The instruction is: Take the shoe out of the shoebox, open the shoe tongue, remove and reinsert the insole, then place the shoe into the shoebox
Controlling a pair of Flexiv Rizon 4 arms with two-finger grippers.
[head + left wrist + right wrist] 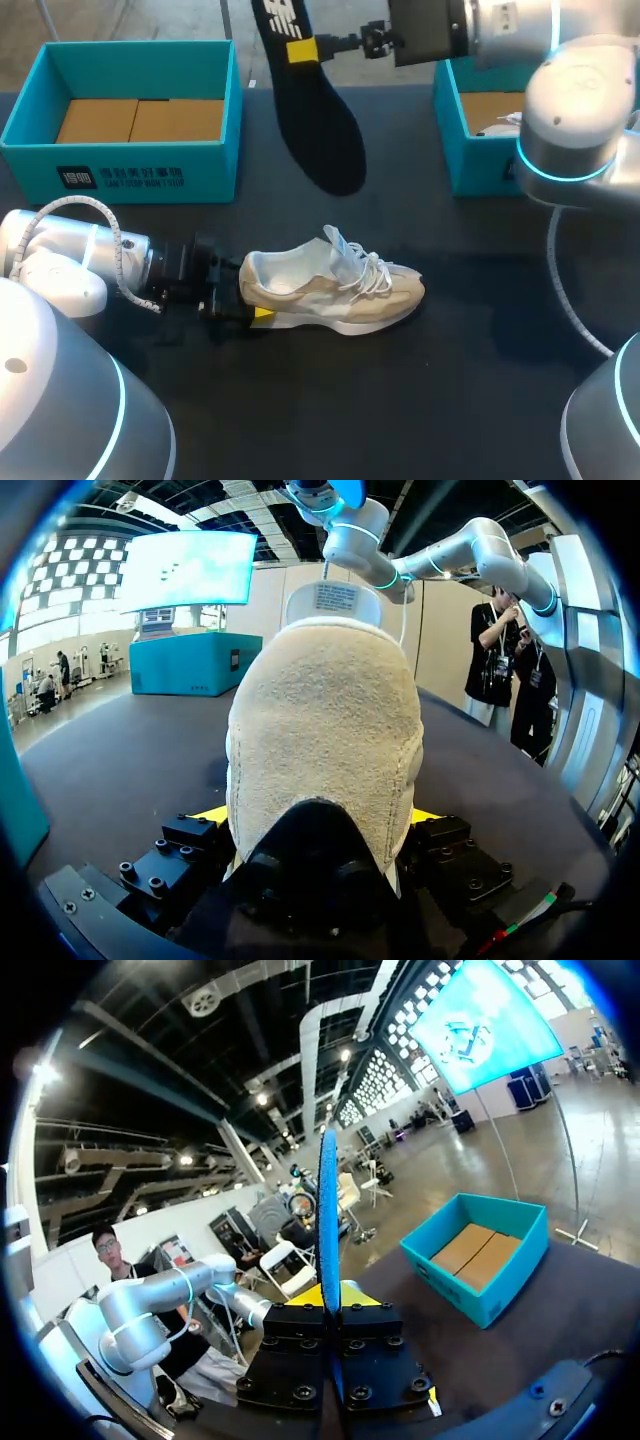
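A beige and white shoe lies on its sole on the dark table, toe pointing right. My left gripper is at its heel. In the left wrist view the heel fills the gap, with a yellow-tipped finger pressed against each side. High over the table's back, my right gripper is shut on a black insole that hangs down from it. In the right wrist view the insole shows edge-on, standing up between the shut fingers of my right gripper.
An open teal shoebox with a brown cardboard floor stands at the back left. A second teal box stands at the back right, partly behind my right arm, with something white inside. Bare dark table surrounds the shoe.
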